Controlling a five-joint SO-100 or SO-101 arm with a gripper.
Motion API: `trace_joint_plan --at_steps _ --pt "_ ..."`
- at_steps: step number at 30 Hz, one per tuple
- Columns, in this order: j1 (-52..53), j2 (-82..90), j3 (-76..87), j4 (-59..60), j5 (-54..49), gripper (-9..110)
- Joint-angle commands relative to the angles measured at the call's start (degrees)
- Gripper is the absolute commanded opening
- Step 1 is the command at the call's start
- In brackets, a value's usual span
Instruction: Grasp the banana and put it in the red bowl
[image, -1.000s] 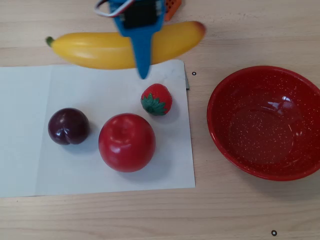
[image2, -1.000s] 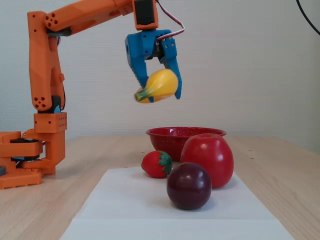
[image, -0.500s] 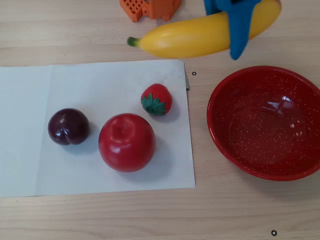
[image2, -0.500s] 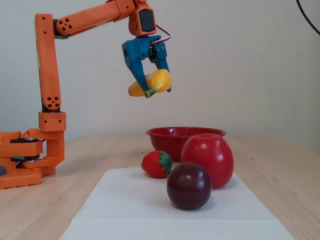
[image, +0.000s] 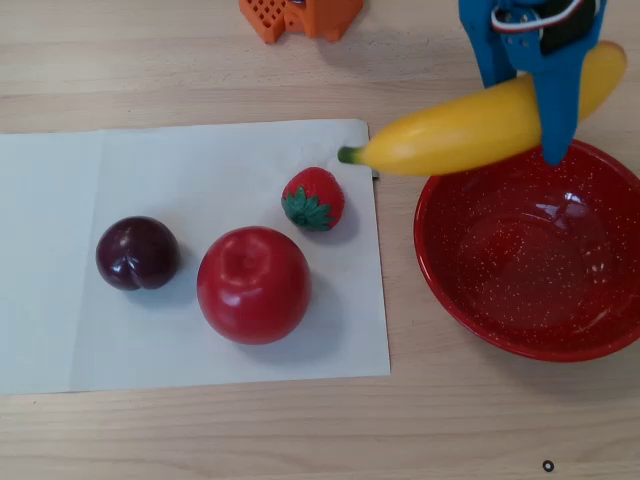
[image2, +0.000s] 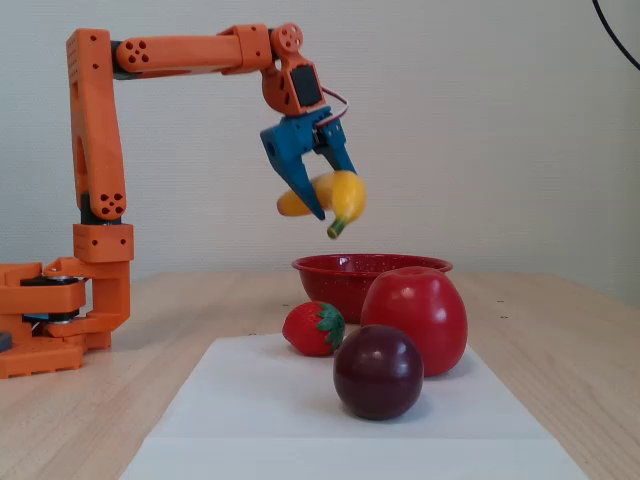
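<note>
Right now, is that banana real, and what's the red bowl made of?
The banana looks like glossy plastic: its skin is even yellow with a smooth shine. The red bowl looks like enamelled metal, judging by its white speckles and mirror-like inside, though it could be something else.

Both views are bright and evenly lit by soft, diffuse light that seems to come from above. In the overhead view the round red apple (image: 253, 284) and the dark purple plum (image: 137, 253) cast only faint shadows on the white paper sheet (image: 60, 330). White glare spots sit inside the speckled red enamel bowl (image: 600, 345), and a long highlight runs along the glossy yellow plastic banana (image: 470, 130). In the fixed view the banana (image2: 345, 195) is slightly motion-blurred; the nearer fruit is sharp.
</note>
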Motion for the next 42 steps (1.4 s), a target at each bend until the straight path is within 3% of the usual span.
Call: trace_joint_plan --at_steps 1,8,13,21,27,31,38,42 --pt "3.69 2.90 -1.41 -6.42 -0.53 0" --pt "5.19 2.11 8.44 -24.35 2.02 0" --pt "6.06 0.79 11.07 -27.77 4.75 1" --pt "4.31 0.09 11.87 -25.66 2.29 29" --pt "2.29 0.88 6.24 -18.37 0.26 36" --pt "0.62 1.49 0.18 -11.60 -0.97 33" --pt "-2.72 3.60 -12.13 1.41 -1.93 8" --pt "-4.92 5.54 -15.82 8.26 -0.88 0"
